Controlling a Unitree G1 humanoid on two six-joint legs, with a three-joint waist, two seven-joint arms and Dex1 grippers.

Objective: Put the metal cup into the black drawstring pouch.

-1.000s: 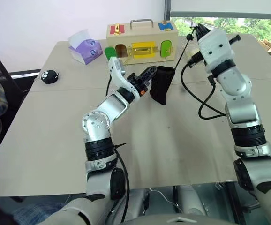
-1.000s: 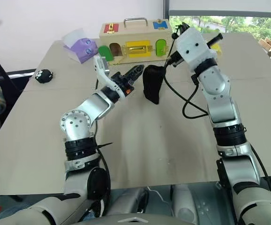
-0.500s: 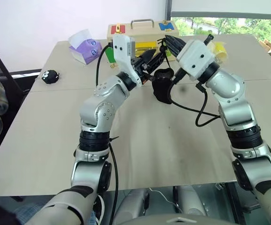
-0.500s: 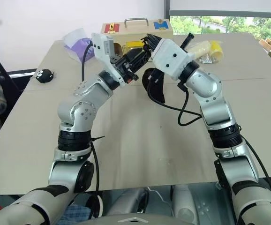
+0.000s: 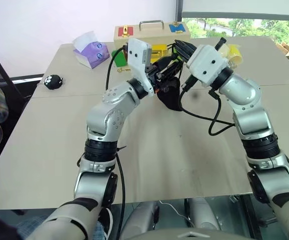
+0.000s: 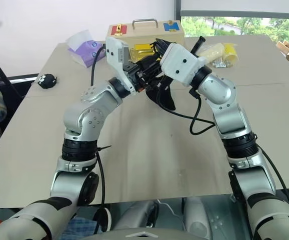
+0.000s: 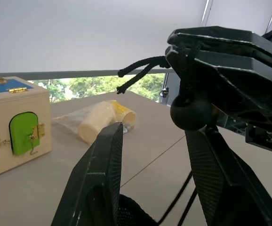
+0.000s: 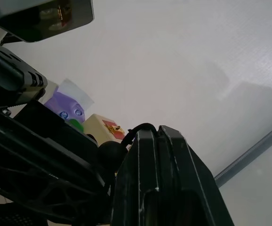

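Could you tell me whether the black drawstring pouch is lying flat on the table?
No, the black drawstring pouch hangs above the table from the right gripper.

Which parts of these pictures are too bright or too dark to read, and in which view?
Left eye view: the window strip at the top right is bright, and the black drawstring pouch is one dark mass without folds. Left wrist view: the left end effector fingers are near-black against the tabletop. Right wrist view: pale wall behind dark fingers.

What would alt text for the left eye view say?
Two robot arms meet above a table, the right gripper shut on a black drawstring pouch's cord and the left gripper at its mouth.
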